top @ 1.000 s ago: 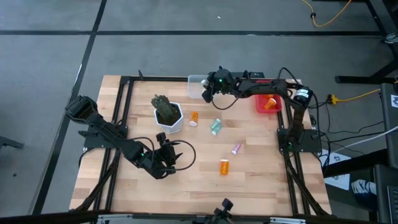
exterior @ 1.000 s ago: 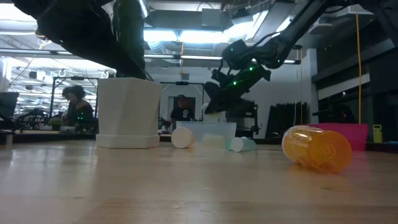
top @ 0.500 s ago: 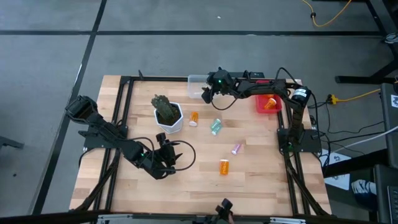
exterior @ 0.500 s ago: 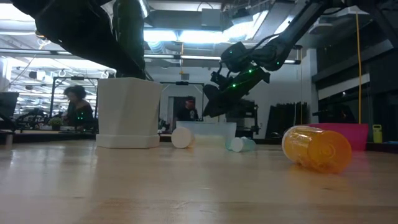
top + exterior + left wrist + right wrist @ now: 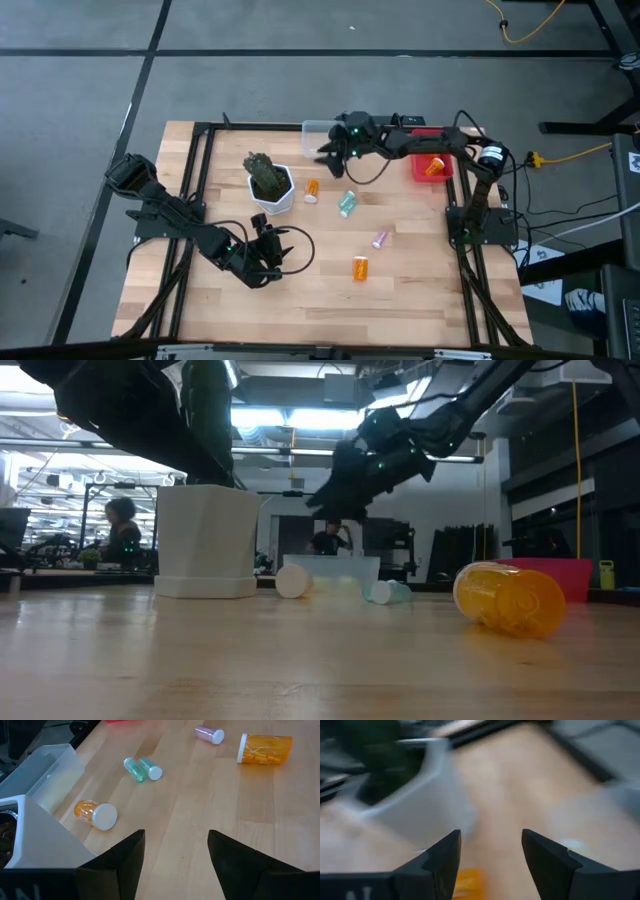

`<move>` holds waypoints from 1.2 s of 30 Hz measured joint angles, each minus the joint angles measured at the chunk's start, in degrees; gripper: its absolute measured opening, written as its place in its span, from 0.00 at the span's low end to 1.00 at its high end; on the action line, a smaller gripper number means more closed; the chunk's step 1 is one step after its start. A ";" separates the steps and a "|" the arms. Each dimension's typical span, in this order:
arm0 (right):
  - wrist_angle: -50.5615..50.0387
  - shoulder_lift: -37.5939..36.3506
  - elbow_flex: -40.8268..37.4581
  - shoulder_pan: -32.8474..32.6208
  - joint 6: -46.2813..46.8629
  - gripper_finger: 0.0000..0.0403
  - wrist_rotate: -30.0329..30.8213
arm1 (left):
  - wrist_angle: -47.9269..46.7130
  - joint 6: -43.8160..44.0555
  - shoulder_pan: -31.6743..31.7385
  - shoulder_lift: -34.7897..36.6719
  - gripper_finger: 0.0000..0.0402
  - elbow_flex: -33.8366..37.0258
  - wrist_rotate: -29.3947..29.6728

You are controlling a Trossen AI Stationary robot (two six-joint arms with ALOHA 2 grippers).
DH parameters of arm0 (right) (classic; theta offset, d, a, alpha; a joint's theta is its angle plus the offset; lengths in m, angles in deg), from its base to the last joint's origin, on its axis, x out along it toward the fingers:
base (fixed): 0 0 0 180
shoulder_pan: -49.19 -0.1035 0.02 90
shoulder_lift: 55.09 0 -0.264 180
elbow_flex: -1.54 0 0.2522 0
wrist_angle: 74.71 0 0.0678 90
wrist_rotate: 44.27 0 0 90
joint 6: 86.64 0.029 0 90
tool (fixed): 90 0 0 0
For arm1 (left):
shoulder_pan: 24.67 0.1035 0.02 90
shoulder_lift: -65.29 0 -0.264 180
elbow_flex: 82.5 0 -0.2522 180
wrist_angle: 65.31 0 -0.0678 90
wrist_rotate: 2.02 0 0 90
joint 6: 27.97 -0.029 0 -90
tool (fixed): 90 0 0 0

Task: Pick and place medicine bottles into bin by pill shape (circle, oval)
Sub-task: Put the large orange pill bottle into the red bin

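Observation:
Several small pill bottles lie on their sides on the wooden table: a small orange one (image 5: 312, 190) (image 5: 96, 813), green ones (image 5: 347, 203) (image 5: 141, 769), a pink one (image 5: 380, 239) (image 5: 209, 734) and a bigger orange one (image 5: 360, 267) (image 5: 505, 598). Another orange bottle (image 5: 434, 166) lies in the red bin (image 5: 418, 172). My right gripper (image 5: 325, 153) (image 5: 490, 837) hangs open and empty at the near edge of the clear bin (image 5: 312, 132), pointing toward the table's left. My left gripper (image 5: 275, 240) (image 5: 175, 837) waits open near the table's front left, above the wood.
A white hexagonal plant pot (image 5: 272, 185) (image 5: 207, 540) stands left of the bottles, close to the small orange one. The clear bin and red bin sit along the far edge. Bare wood lies between the bottles and the near edge. People show in the room behind.
My right gripper has opened over the clear bin; a pale thing at its tips a second ago no longer shows there. It has then swung toward the table's left, risen a little and tipped up from pointing steeply down to a slant. The bottles on the table have not moved.

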 joint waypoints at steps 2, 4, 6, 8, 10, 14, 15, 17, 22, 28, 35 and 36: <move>-0.57 -0.47 0.00 -1.45 -1.44 0.52 -6.23 | 0.00 0.01 0.00 0.00 0.52 0.00 -0.01; -0.89 -0.53 0.02 -3.15 -3.29 0.51 -10.76 | 0.00 0.00 0.00 0.00 0.53 0.00 -0.05; -2.63 -0.50 0.01 -4.84 -4.99 0.51 -12.07 | 0.00 0.01 0.00 0.00 0.52 0.00 -0.06; -4.71 -0.44 0.00 -6.61 -6.87 0.51 -8.91 | 0.00 0.01 -0.01 0.00 0.53 0.00 -0.08; -7.00 -0.27 0.00 -8.16 -7.67 0.51 -2.47 | 0.00 0.05 -0.02 0.00 0.52 0.00 -0.10; -7.31 -0.24 -0.04 -11.58 -6.29 0.51 12.60 | 0.00 0.29 -0.01 0.00 0.53 0.00 -0.10; -7.24 -0.24 -0.04 -12.44 -5.67 0.51 15.54 | 0.00 0.29 0.00 0.00 0.53 0.00 -0.10; -6.71 -0.24 -0.04 -13.95 -4.48 0.51 20.42 | 0.00 0.29 -0.01 0.00 0.53 0.00 -0.10; -4.38 2.14 0.00 -16.18 -3.31 0.51 28.62 | 0.02 0.31 -0.02 0.00 0.53 0.00 -0.08; -0.79 5.68 0.00 -16.26 -3.17 0.51 28.76 | 0.24 0.46 -0.01 0.00 0.53 0.00 -0.08; -0.82 6.21 -0.02 -15.79 -3.29 0.51 28.75 | 0.24 0.07 -0.02 0.00 0.53 0.00 -0.06; -0.70 6.21 -0.02 -15.54 -3.29 0.51 28.76 | 0.24 0.03 -0.02 0.00 0.53 0.00 -0.06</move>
